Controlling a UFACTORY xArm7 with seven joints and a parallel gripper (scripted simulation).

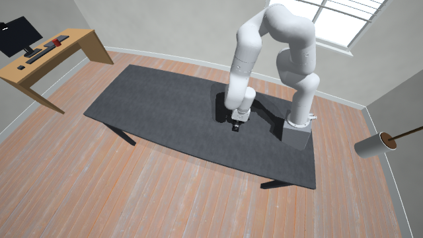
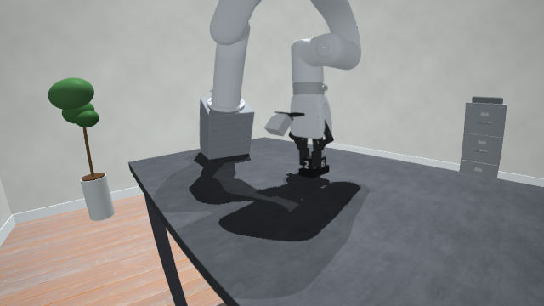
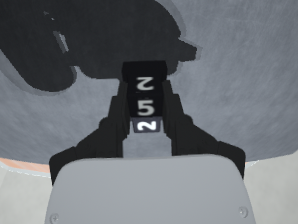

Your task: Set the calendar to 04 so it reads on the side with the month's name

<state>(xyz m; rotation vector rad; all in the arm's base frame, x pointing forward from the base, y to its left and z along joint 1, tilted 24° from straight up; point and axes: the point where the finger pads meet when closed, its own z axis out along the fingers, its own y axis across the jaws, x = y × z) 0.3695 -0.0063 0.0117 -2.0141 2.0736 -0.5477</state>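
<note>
The dark grey rectangular table carries the grey box-shaped arm pedestal at its far left in the exterior view. To the right of the pedestal, nearer the table's middle, sits the small black calendar tray. Two black number cubes stand side by side in the tray: the left cube and the right cube. The black two-finger gripper hangs directly above the tray, its fingers reaching down around the left cube.
</note>
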